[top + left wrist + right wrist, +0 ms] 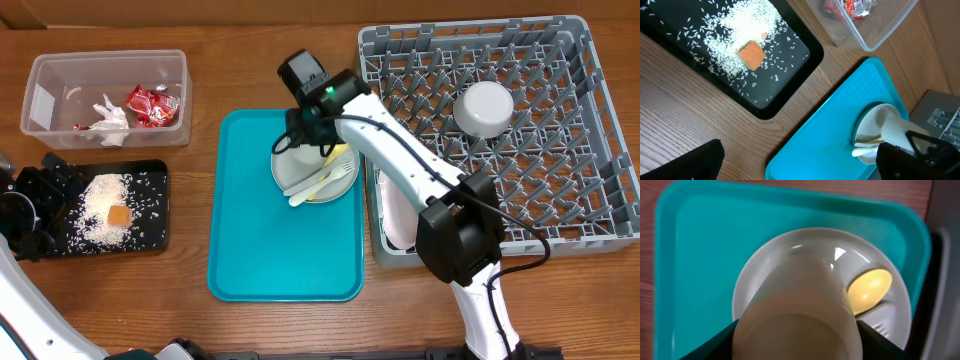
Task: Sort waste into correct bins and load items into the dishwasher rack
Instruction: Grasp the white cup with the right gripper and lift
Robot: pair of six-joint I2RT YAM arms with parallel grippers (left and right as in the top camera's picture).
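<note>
We are looking at a wooden desk. A clear tub is sitting at its far left, a black tray just before it, a teal tray mid-desk, a grey rack at right.

The right arm is made of smooth white tube-like links joined by chunky black joint housings. A thin black cable loops off its near joint, and a small green light glows by the black wrist. The left arm also has a white link, ending in a black head with matte black fingers.
</note>
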